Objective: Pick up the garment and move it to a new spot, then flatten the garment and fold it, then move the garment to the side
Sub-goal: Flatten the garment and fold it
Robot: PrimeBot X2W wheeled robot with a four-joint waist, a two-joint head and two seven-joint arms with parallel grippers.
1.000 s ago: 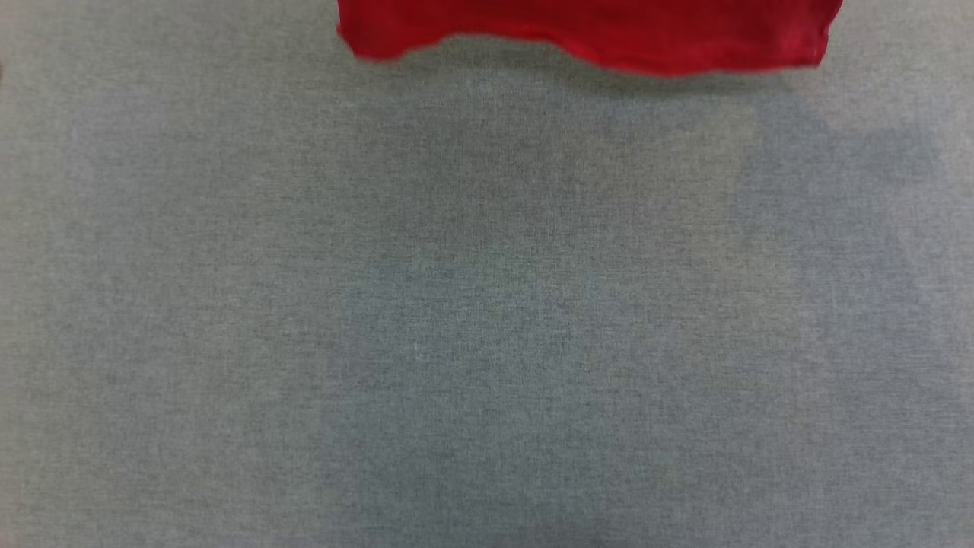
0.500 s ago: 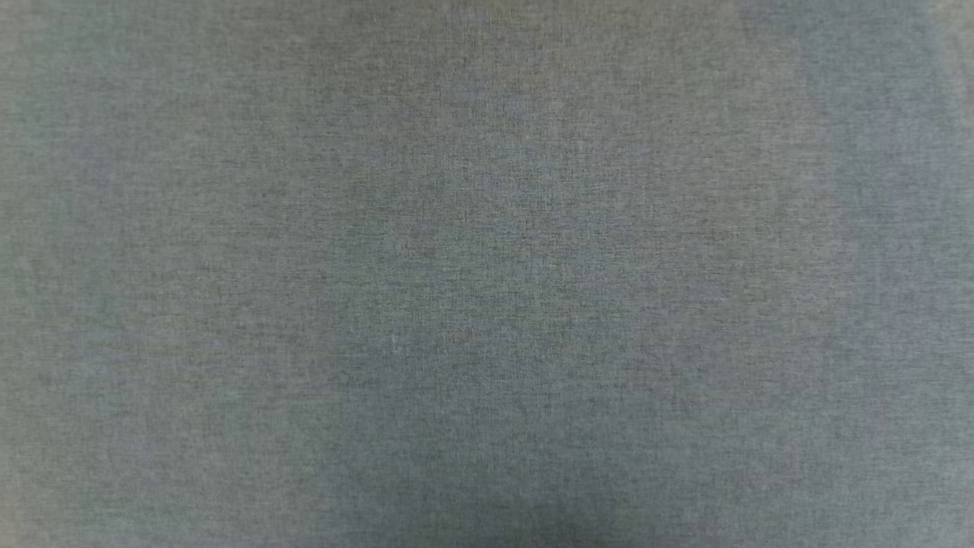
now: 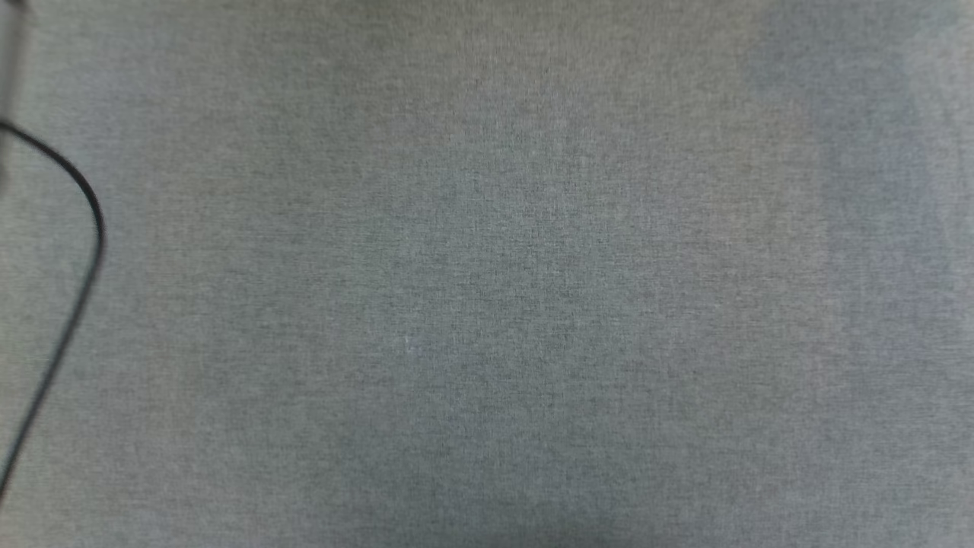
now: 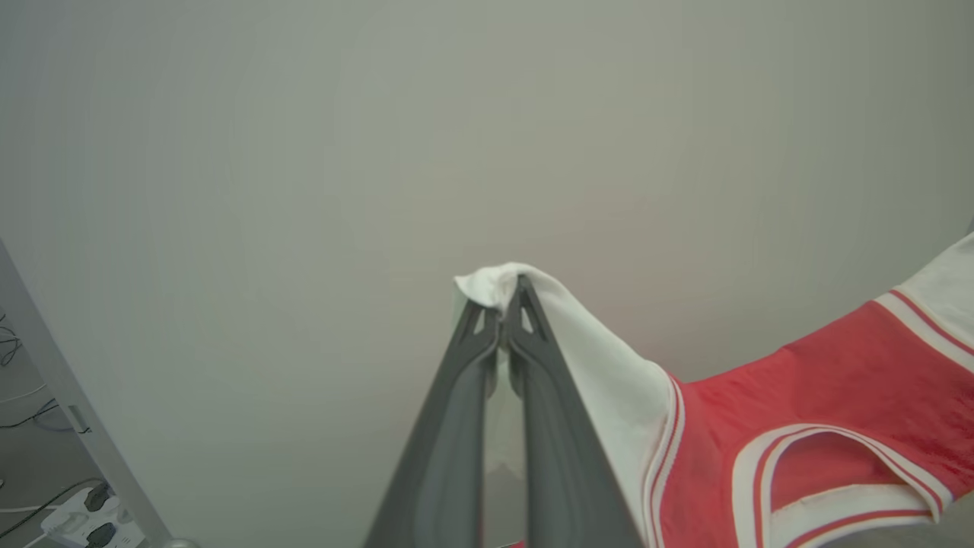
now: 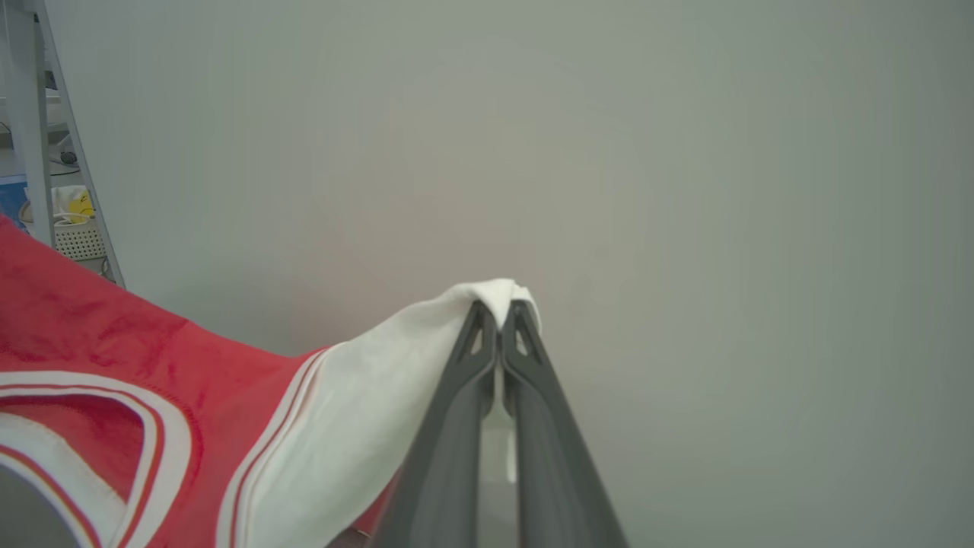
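The garment point(image 4: 837, 380) hangs stretched between left tool point(image 4: 504, 308) and right tool point(image 5: 498, 312).

A lab-like workroom — floor power strip point(image 4: 76, 522), loose cable point(image 3: 97, 228), bare metal frame point(image 5: 23, 114).

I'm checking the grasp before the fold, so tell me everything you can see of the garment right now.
The garment is a red, soft-looking T-shirt with white sleeves and red-and-white striped trim at neckline and sleeve seams. It hangs spread in the air, each white sleeve pinched at its edge: one by the left gripper, the other by the right gripper, jaws shut.
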